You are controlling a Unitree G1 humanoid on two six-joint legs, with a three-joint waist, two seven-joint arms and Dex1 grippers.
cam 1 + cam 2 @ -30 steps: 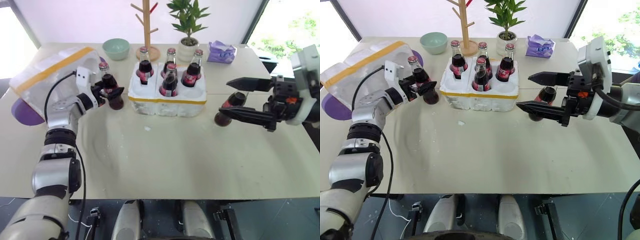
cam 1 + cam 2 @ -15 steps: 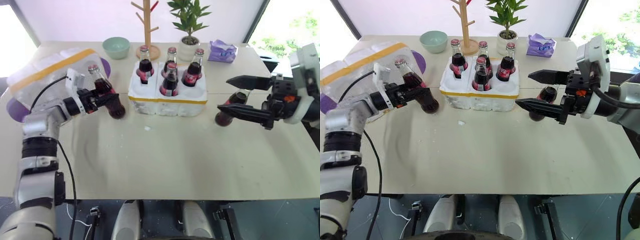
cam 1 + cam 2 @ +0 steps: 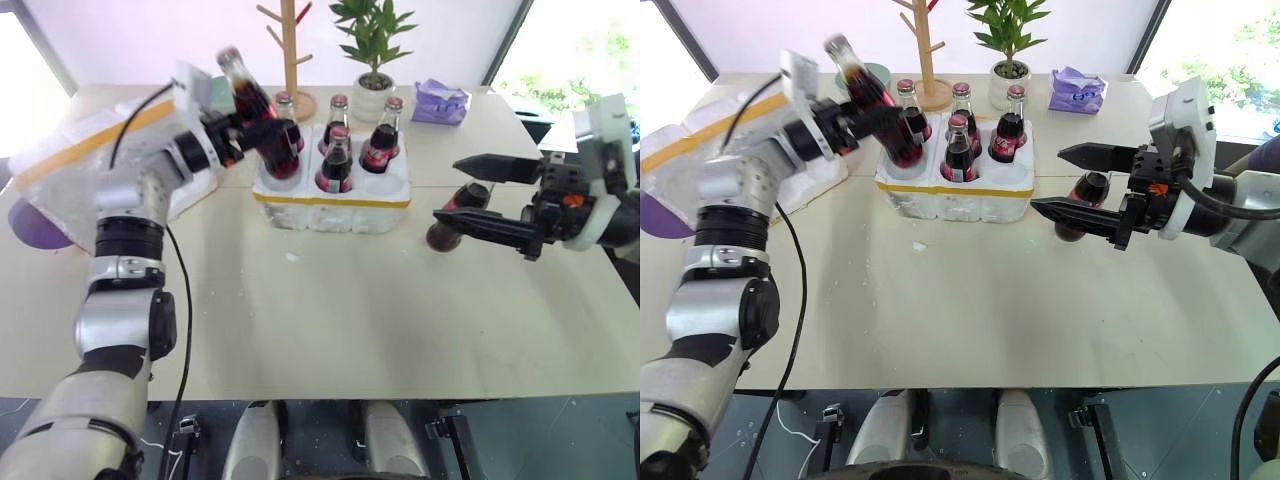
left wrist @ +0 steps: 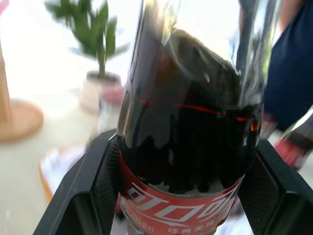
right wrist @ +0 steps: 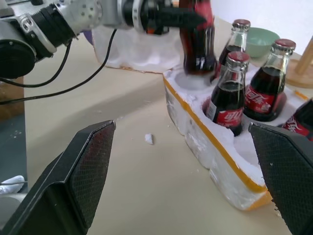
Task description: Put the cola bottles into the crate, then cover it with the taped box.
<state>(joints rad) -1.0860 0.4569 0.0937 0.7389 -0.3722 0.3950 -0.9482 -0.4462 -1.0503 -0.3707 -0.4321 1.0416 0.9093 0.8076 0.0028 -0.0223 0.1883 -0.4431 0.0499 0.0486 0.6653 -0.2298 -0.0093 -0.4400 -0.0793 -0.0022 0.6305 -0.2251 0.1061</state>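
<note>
A: Setting: pale counter (image 3: pixel 330 320) by bright windows; at its far edge a wooden peg stand (image 3: pixel 291 50), a potted plant (image 3: pixel 374 45), a green bowl (image 3: pixel 875 72).

B: Change noted?

A: The left tool (image 3: pixel 243 125), clamped on a cola bottle (image 3: pixel 255 108), has carried it up off the counter from beside the taped box (image 3: pixel 75 160) to above the crate (image 3: pixel 332 185). Bottle tilted, base over the near-left hole, at 9 o'clock from the front-middle bottle (image 3: pixel 336 160). Four bottles already seated; insertion of the fifth looks imminent.

B: Other side?

A: Right tool (image 3: pixel 490 195), fingers wide apart, holding nothing. The last bottle (image 3: pixel 455 215) stands on the counter between and behind its fingers, at 3 o'clock from the crate.
</note>
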